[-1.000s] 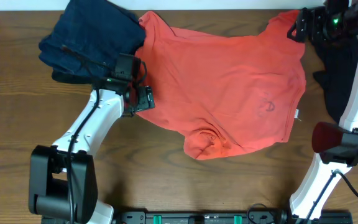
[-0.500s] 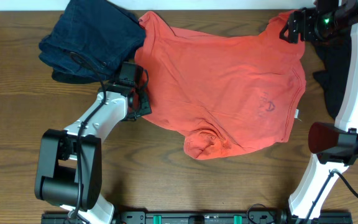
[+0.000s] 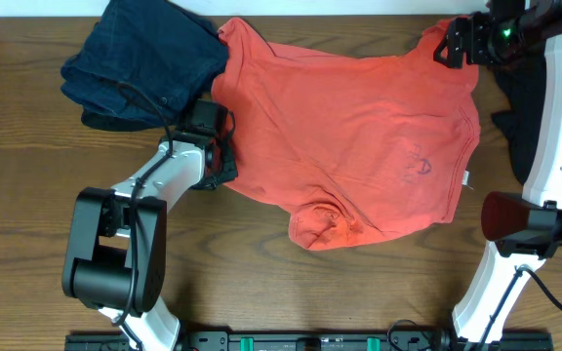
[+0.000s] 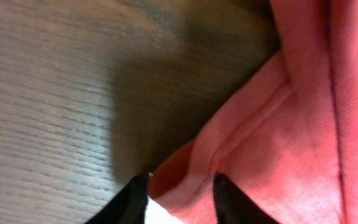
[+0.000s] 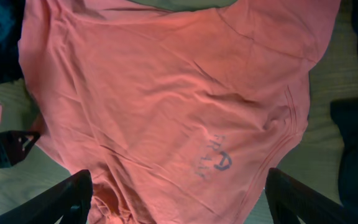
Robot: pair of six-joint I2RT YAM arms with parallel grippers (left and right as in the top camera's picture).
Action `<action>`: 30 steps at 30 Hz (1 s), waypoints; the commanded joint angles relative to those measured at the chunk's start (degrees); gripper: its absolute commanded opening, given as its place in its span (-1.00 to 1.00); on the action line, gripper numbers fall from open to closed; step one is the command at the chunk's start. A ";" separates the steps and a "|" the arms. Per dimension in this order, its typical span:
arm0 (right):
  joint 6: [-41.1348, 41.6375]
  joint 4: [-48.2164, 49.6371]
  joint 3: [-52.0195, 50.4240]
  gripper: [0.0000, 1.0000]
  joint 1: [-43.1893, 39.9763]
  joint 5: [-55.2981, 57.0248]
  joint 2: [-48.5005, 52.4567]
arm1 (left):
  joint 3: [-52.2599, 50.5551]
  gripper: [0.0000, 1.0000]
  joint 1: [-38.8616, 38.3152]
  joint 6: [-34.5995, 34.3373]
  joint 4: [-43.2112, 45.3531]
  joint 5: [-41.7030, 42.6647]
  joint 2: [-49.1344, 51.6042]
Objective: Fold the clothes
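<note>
The coral T-shirt is sprawling across the table, its left edge touching the denim garment, with bare wood in front. The right gripper is hovering wide and empty; the left gripper is straddling the hem narrowly, grip unclear.

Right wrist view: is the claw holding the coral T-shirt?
No, the right claw is open, clear of the coral T-shirt, with nothing between its fingers.
</note>
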 commanded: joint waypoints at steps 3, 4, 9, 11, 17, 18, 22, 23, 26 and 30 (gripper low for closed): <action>-0.22 -0.20 0.00 0.73 0.37 -0.39 -0.44 | -0.24 -0.88 0.50 0.72 -0.11 -0.94 1.11; -0.22 -0.20 0.00 0.73 0.37 -0.39 -0.44 | -0.24 -0.88 0.50 0.72 -0.11 -0.94 1.09; -0.22 -0.20 0.00 0.72 0.37 -0.39 -0.44 | 0.50 -0.88 0.50 2.40 -2.75 -0.96 -0.50; -0.22 -0.20 0.00 0.72 0.37 -0.39 -0.44 | 2.03 -0.88 0.76 2.43 -7.89 -0.96 -2.71; -0.22 -0.20 0.00 0.72 0.39 -0.39 -0.44 | 4.39 -0.88 1.95 2.38 -22.71 -0.96 -15.30; -0.20 -0.20 -0.02 0.72 0.39 -0.42 -0.44 | 4.39 -0.88 2.12 2.38 -23.96 -0.96 -17.42; 0.85 -0.22 -1.51 0.72 0.68 -0.48 -0.44 | 4.39 -0.88 3.04 2.38 -27.04 -1.05 -25.11; 1.09 -0.22 -2.54 0.72 1.03 -0.52 -0.44 | 4.39 -0.88 3.39 2.16 -27.21 -1.40 -26.84; 1.09 -0.22 -6.60 0.71 2.75 -1.09 -0.46 | 4.39 -0.88 4.28 0.72 -27.12 -4.44 -30.05; 1.05 -0.22 -12.92 0.74 6.80 -1.01 -0.48 | 4.39 -0.88 5.53 0.68 -25.18 -7.28 -31.19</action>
